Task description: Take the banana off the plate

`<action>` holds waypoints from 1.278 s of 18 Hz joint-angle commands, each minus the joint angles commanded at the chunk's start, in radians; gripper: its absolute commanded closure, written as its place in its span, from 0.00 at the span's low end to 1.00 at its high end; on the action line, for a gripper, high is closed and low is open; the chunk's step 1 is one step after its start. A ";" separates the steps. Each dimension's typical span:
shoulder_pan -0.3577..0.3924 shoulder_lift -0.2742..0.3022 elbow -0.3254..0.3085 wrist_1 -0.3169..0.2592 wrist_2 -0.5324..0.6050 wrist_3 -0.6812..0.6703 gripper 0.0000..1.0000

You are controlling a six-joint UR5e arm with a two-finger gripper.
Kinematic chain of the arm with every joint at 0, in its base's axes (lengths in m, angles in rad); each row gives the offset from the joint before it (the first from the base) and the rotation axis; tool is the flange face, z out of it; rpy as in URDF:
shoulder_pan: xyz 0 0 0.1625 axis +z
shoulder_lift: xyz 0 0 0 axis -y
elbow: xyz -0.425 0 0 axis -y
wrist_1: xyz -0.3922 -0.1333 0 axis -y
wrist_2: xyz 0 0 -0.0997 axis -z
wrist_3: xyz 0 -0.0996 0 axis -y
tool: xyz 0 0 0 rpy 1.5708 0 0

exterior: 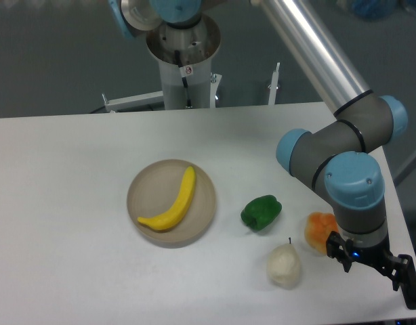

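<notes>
The bright yellow banana [174,203] lies diagonally on the round beige plate [147,186], left of the table's middle, with its tip pointing to the far right. My arm reaches in from the upper right, and its wrist hangs low at the table's front right corner. The black gripper [403,276] shows at the frame's edge. Its fingers stand wide open. The gripper is far to the right of the plate and nothing touches the banana.
A green pepper [261,211] sits right of the plate. A whitish pear [283,265] with a stem stands nearer the front. An orange fruit [320,230] lies partly behind the wrist. The arm's base column [184,64] rises at the back.
</notes>
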 joint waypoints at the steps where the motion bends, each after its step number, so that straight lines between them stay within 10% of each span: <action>1: 0.000 0.000 0.000 0.000 0.000 0.000 0.00; 14: -0.006 0.032 -0.038 -0.008 -0.009 -0.002 0.00; 23: -0.044 0.190 -0.225 -0.095 -0.049 -0.191 0.00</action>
